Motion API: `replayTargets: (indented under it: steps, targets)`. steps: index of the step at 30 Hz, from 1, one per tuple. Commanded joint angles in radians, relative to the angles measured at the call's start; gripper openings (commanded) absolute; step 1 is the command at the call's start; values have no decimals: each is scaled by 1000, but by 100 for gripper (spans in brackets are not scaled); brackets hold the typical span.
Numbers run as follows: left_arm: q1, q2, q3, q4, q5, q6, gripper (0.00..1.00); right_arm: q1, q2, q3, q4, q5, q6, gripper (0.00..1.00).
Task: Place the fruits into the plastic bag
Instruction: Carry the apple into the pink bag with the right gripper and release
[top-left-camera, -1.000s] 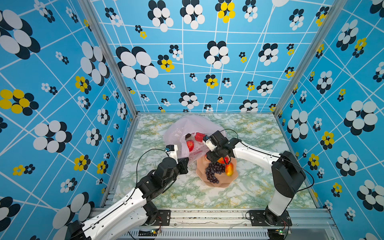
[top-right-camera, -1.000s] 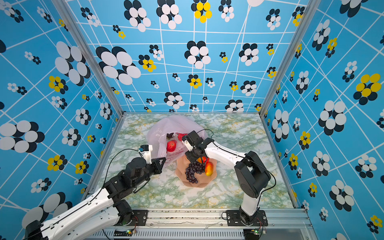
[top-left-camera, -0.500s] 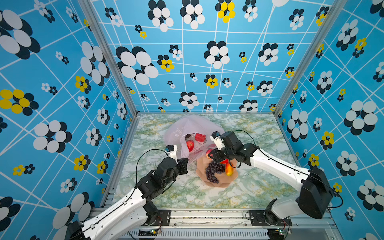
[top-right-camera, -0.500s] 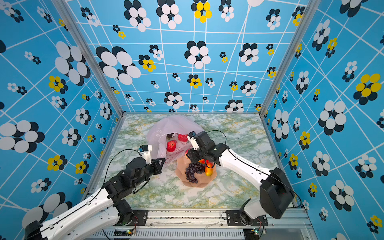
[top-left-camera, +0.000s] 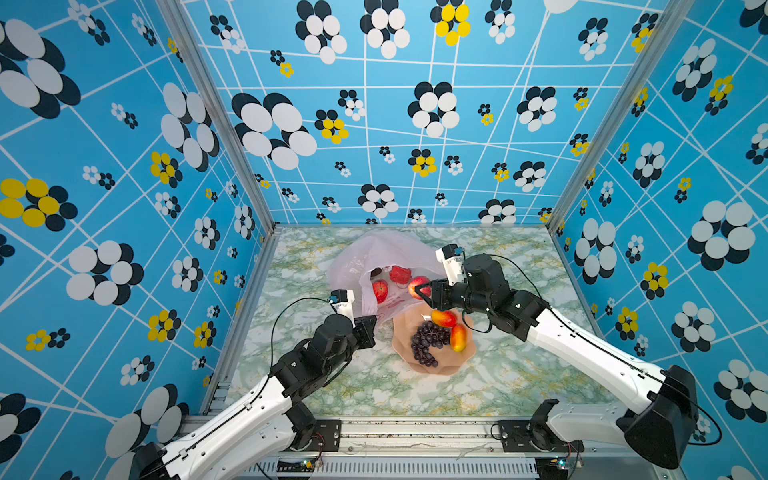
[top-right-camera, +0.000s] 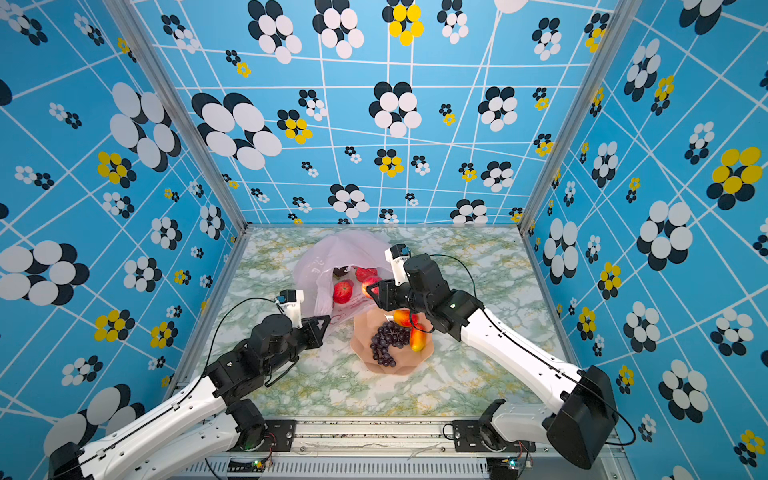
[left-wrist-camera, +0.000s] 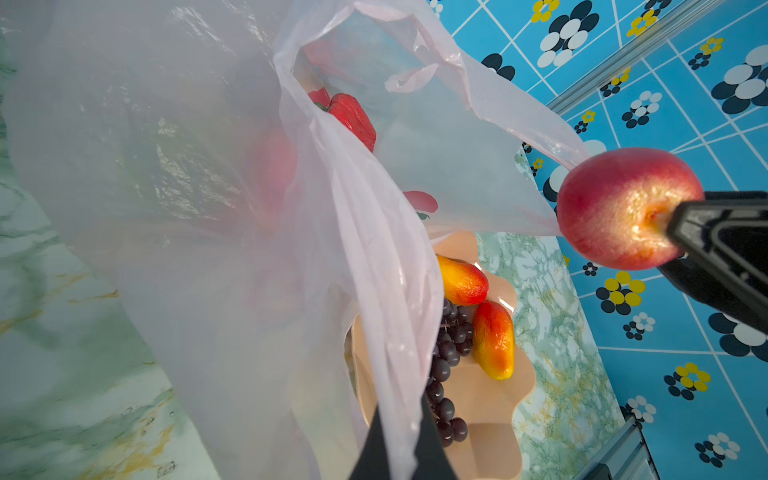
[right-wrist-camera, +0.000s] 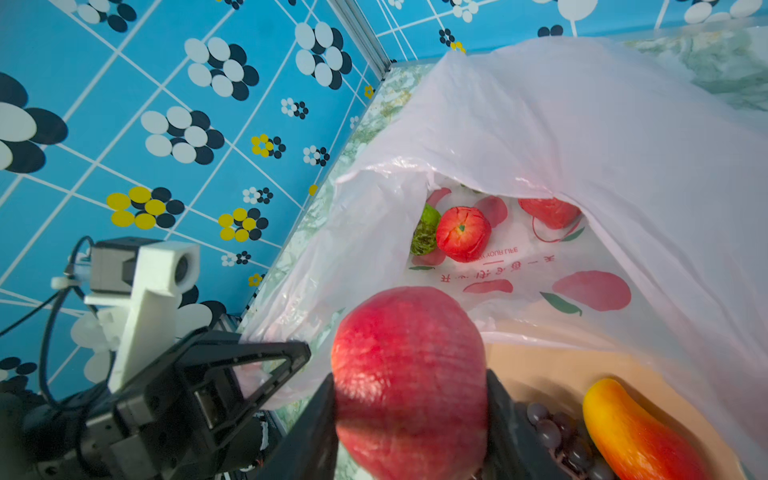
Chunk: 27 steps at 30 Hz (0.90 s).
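Marble-print worktop (top-left-camera: 498, 386) | plastic bag (top-left-camera: 374, 257) lying open, lettering "YOUR LIFE" (right-wrist-camera: 496, 252) legible | left claw (top-left-camera: 370, 328) pinching bag rim | right claw (right-wrist-camera: 409, 415) pinching red fruit (right-wrist-camera: 409, 353) at bag mouth | mangoes (top-left-camera: 444, 318), grapes (top-left-camera: 426, 343) in bowl (top-left-camera: 440, 368)

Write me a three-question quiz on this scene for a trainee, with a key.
1. True or false: the left gripper is shut on an edge of the plastic bag.
2. The right gripper holds: A a banana; B a red round fruit; C a lemon.
3. How many mangoes lie in the bowl?
Key: 1 true; 2 B; 3 two.
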<state>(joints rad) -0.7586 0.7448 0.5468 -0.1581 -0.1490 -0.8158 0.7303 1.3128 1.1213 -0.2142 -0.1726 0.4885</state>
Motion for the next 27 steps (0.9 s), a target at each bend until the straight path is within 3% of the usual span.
replayTargets:
  steps: [1,11,16,20,24,27]
  targets:
    - [7,-17,4,-13,13,-8,0,-6,70,29,49,-29,34,35]
    - [3,-83,-30,-34,11,-54,0,-18,458,249,127,-176,99,34]
    - [1,-70,-17,-5,12,-44,0,-35,659,469,35,-179,100,41]
    - [-2,-37,-5,8,11,-56,0,-49,715,551,32,-117,91,53]
    - [-23,-12,-26,75,-25,-94,0,-62,706,566,37,-104,53,85]
    - [-31,16,-12,74,-27,-94,0,-63,664,526,54,-130,30,99]
